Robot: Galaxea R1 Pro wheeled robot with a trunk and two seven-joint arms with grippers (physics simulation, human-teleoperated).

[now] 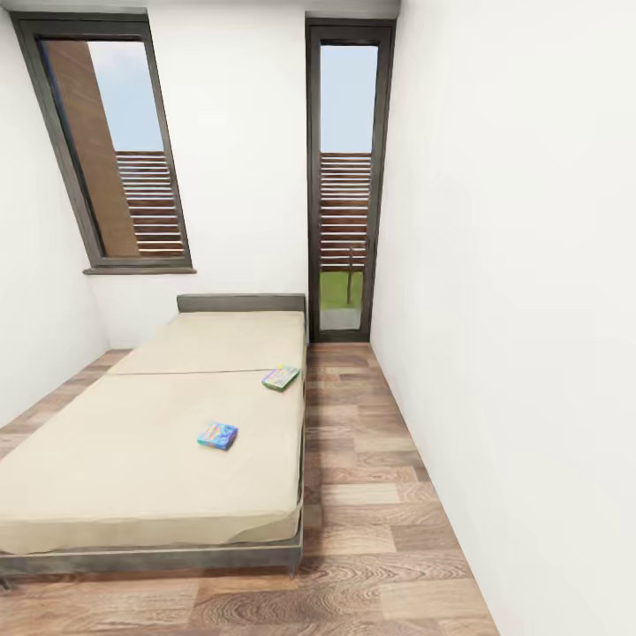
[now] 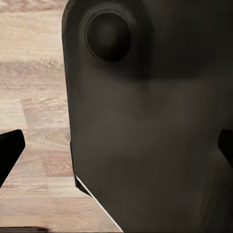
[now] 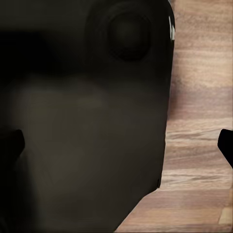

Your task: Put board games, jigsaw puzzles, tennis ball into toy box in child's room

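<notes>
1. Here, the left gripper (image 2: 116, 145) in the left wrist view has its two dark fingertips (image 2: 9, 148) at opposite edges of the picture, spread wide with nothing between them.
2. Behind that gap stands a large dark rounded body of the robot (image 2: 145, 121) with a round recess near one end; beside it runs pale wood-plank floor (image 2: 34, 97).
3. The right gripper (image 3: 119, 145) in the right wrist view is likewise spread, one fingertip (image 3: 226, 143) at each side edge, holding nothing.
4. That view has another dark robot body (image 3: 87, 121) close up, with a strip of browner plank floor (image 3: 199, 97) along one side.
5. The wrist views give only robot parts and floor; the head view gives the room: white walls (image 1: 512, 221), a slanted dark-framed window (image 1: 110, 146), a tall narrow glazed door (image 1: 346, 185), and the plank floor (image 1: 371, 495).
6. The bed (image 1: 150, 459) lies at the head view's left and centre, beige mattress on a dark grey frame, its long axis running away towards the low grey headboard (image 1: 240, 303).
7. On the mattress, a mostly blue board game (image 1: 217, 435) lies flat near the middle, its long side running roughly across the bed, slightly skewed.
8. A second board game (image 1: 281, 378), greenish with mixed colours, lies flat farther off, just at the bed's right edge, turned diagonally with its long axis angled towards the far right. The two are well apart.
</notes>
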